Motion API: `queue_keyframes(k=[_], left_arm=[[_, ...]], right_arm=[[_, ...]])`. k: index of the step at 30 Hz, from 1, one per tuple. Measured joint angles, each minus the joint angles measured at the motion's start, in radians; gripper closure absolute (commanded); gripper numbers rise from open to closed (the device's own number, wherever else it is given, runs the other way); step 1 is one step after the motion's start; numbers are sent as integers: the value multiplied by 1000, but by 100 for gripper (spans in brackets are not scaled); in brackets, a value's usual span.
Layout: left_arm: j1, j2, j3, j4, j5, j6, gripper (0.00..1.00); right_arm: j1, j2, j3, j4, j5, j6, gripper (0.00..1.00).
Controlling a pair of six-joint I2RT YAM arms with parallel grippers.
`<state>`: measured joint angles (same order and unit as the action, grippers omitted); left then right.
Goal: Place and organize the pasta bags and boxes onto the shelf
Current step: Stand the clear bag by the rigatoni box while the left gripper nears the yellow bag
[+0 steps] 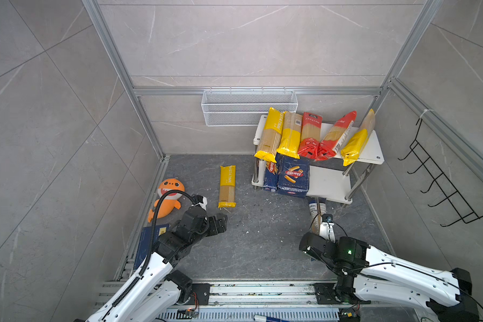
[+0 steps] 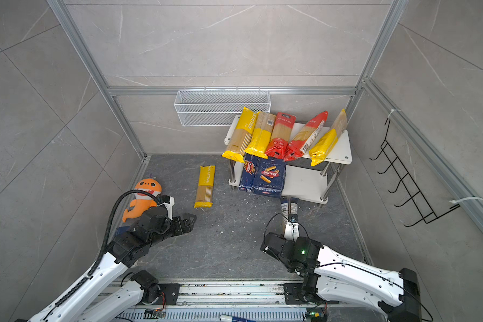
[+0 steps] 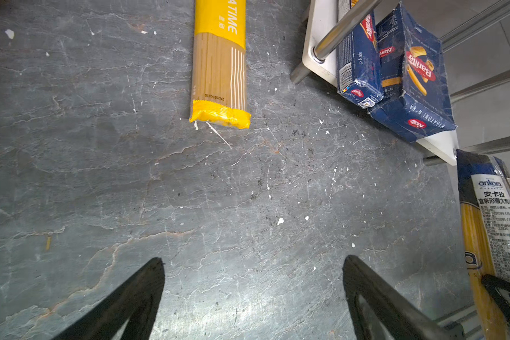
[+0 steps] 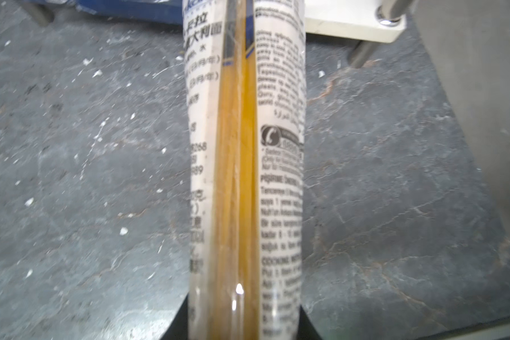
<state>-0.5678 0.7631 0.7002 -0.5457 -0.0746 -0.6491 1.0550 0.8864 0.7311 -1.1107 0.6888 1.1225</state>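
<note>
The printed clear bag (image 4: 245,176) fills the right wrist view. The right gripper (image 4: 243,321) is closed narrowly around its near end, probably so the long pack can be steered end-first. In a top view the bag points to 12 o'clock, its far tip just at the front edge of the shelf (image 1: 371,150). Whether it is clear of the floor I cannot tell.

The left gripper (image 3: 253,259) hovers with its jaws wide apart and empty. A yellow bag (image 1: 227,186) lies flat on the floor at its 12 o'clock, likely the next pick.

5 bags sit side by side on the top board, overhanging its front edge. The narrow box (image 1: 271,175) and the wider box (image 1: 293,177) stand touching at the 9 o'clock end of the lower board, which leaves its 3 o'clock half bare for the held bag.
</note>
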Motion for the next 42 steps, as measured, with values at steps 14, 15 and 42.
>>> queue_keyframes(k=[14, 15, 42], left_arm=[[0, 163, 133, 67, 28, 72, 3], [0, 171, 141, 70, 28, 77, 3], [0, 306, 237, 197, -79, 164, 2]], right_arm=[[-457, 72, 80, 197, -113, -388, 87], [-484, 85, 89, 213, -127, -415, 87], [-862, 580, 206, 703, -407, -748, 85]])
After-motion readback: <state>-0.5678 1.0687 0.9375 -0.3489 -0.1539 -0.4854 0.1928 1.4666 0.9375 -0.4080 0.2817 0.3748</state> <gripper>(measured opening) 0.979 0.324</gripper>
